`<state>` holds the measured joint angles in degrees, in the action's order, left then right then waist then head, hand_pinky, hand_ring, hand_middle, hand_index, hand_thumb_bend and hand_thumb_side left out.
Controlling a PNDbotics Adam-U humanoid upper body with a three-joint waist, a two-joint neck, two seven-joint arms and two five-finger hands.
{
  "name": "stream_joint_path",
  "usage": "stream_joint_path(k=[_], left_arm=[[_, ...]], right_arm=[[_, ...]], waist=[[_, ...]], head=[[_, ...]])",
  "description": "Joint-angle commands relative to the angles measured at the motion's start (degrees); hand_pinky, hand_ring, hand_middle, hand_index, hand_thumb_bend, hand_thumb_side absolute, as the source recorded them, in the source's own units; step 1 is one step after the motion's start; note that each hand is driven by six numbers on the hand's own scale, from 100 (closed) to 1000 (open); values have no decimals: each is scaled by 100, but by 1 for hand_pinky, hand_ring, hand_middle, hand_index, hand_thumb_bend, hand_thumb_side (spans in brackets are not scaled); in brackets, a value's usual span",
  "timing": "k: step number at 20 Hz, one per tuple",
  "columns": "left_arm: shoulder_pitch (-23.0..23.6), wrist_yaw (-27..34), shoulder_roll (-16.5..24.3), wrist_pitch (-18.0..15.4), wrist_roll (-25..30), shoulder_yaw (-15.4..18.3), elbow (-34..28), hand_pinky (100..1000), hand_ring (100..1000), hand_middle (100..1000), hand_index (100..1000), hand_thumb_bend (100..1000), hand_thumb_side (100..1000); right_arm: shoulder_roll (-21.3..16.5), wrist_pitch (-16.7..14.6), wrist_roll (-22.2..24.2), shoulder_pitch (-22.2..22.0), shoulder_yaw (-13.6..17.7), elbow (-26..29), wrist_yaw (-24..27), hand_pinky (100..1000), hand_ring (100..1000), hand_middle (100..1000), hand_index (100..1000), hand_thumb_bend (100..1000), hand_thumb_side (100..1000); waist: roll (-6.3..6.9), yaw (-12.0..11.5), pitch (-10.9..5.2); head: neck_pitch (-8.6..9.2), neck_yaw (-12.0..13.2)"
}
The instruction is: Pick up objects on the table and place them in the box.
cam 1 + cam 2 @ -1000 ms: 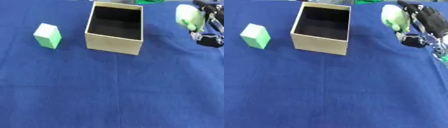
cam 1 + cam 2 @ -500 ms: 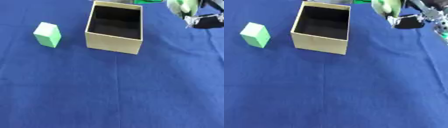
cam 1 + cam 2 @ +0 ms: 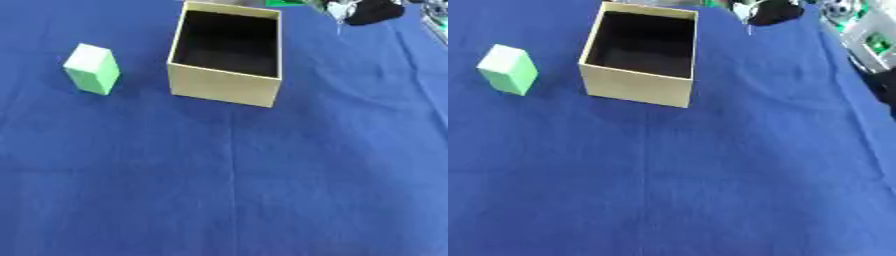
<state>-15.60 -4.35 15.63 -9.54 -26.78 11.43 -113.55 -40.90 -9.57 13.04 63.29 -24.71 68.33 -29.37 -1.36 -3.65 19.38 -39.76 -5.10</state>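
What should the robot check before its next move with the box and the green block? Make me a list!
1. Tan cardboard box open at the top: ok.
2. Inside of the box holds nothing visible: ok.
3. Light green rectangular block upright on the blue cloth, left of the box, apart from it: ok.
4. Right hand in view at the top edge, beyond the box's right far corner: ok.
5. What the right hand holds: cannot tell, it is blurred and cut off.
6. Left hand in view: not ok.
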Motion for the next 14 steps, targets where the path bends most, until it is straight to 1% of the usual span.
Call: stream_joint_path(k=[1, 6, 7, 11, 12, 14], left_arm=[[-65, 28, 144, -8, 36, -19, -104, 773, 646, 613, 757, 228, 929], [-95, 42, 148, -13, 48, -29, -104, 773, 646, 613, 758, 228, 928], [-97, 43, 148, -13, 48, -27, -104, 773, 646, 613, 757, 228, 929], [-100, 47, 143, -10, 42, -21, -104, 773, 646, 613, 757, 227, 929], [-102, 48, 142, -9, 42, -20, -104, 773, 646, 613, 757, 227, 929], [-100, 49, 141, -8, 42, -19, -104, 773, 646, 613, 757, 226, 930]], right_arm=[[182, -275, 208, 258, 159, -383, -298, 515, 541, 418, 480, 100, 292], [488, -609, 375, 423, 218, -788, -629, 535, 551, 437, 499, 100, 301], [527, -657, 393, 434, 227, -849, -689, 542, 555, 443, 505, 100, 289], [589, -854, 444, 427, 225, -978, -864, 571, 571, 471, 536, 100, 390], [592, -893, 455, 424, 222, -987, -905, 576, 575, 471, 542, 100, 402], [587, -954, 478, 419, 215, -990, -994, 598, 590, 480, 582, 100, 465]], waist=[[0, -26, -152], [-16, -78, -153], [-18, -85, -151], [-24, -94, -145], [-25, -93, -144], [-25, -91, -145]], head=[[4, -49], [35, -92], [39, -96], [40, -92], [35, -90], [23, -89]])
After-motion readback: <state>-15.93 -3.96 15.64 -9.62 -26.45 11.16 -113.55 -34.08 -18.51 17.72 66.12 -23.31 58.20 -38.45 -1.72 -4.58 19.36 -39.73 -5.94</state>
